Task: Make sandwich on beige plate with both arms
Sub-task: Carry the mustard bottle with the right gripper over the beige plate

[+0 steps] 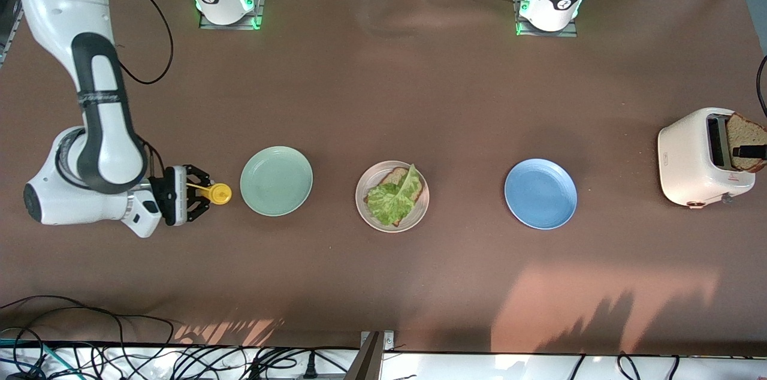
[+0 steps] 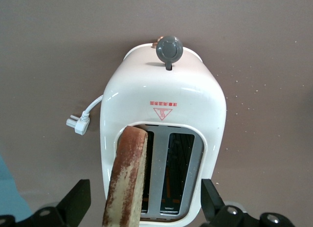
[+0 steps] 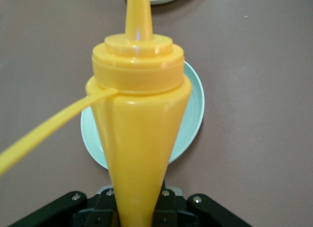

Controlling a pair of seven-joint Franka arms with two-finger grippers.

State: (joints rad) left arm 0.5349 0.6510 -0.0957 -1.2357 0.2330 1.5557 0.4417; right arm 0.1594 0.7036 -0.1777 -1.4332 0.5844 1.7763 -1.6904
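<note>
A: Non-task stuff?
B: Yellow squeeze bottle (image 1: pixel 216 193) right at the right gripper (image 1: pixel 201 193), nozzle pointing away from it at the mint-green plate (image 1: pixel 276 181), which is just past the nozzle.
A: Other end?
B: White toaster (image 1: pixel 689 164) directly under the left gripper (image 1: pixel 748 151), slots up, grey lever knob (image 2: pixel 169 50), white plug (image 2: pixel 78 123) loose beside it. Blue plate (image 1: pixel 540 193) well apart from that gripper, toward the table (image 1: pixel 383 80) middle.
A: Else?
B: Black cables (image 1: pixel 90 344) along the camera-side edge.

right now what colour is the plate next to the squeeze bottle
Mint green plate, beside the yellow bottle; clearest in the front view.
</note>
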